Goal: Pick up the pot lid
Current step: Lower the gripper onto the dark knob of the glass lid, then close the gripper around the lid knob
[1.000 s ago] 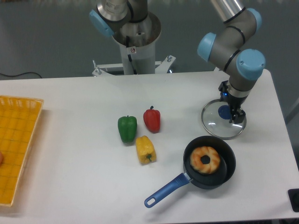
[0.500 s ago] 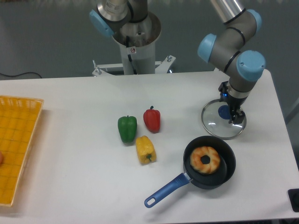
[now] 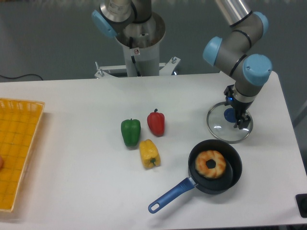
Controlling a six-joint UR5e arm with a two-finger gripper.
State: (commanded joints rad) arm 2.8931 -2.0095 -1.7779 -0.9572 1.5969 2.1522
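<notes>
One pot lid [image 3: 219, 129] lies near the right edge of the table [image 3: 86, 153] in my view; I have the gripper [image 3: 237, 108] over it, jaws spread, beside its blue knob [image 3: 230, 115]. Contact I cannot tell.

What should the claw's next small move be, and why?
Probably a little further down, jaws open, around the small blue knob before closing: the claw is close to it, the clear, round glass lid lies on the white table, and this view cannot confirm a grip.
</notes>
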